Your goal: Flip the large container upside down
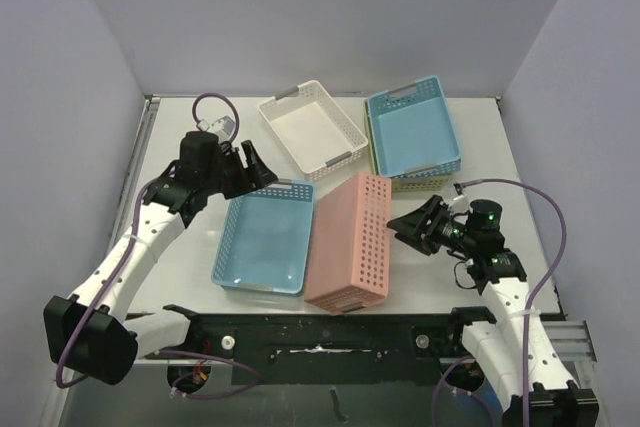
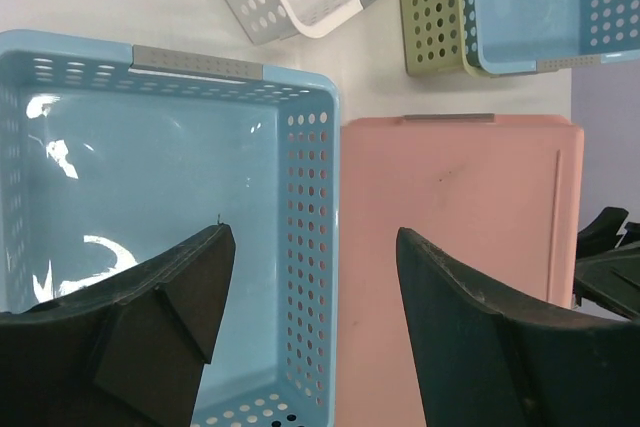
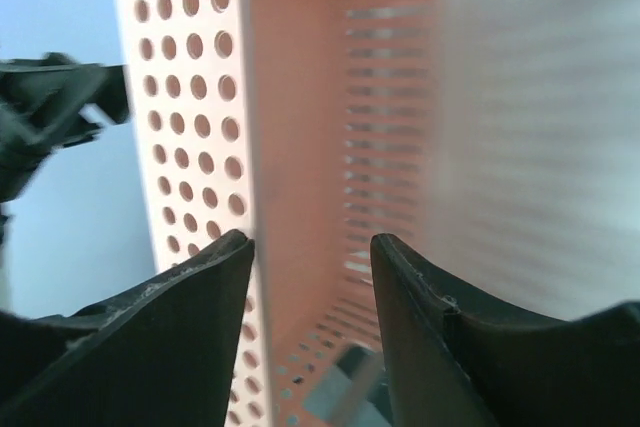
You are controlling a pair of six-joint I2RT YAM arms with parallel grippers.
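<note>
The large pink perforated container [image 1: 350, 242] stands tipped on its long side in the middle of the table, its solid bottom facing left and up and its open side facing right. In the left wrist view its bottom [image 2: 450, 247] shows beside a light blue basket [image 2: 150, 197]. My left gripper [image 1: 255, 169] is open and empty above the far edge of that blue basket [image 1: 265, 242]. My right gripper [image 1: 405, 222] is open at the container's right rim. In the right wrist view the gripper [image 3: 312, 242] looks into the pink inside, the perforated wall [image 3: 190, 97] close by its left finger.
A white basket [image 1: 312, 127] lies at the back centre. Another light blue basket [image 1: 413, 132] sits nested in a green one at the back right. White walls enclose the table on three sides. The arm bases and a black rail run along the near edge.
</note>
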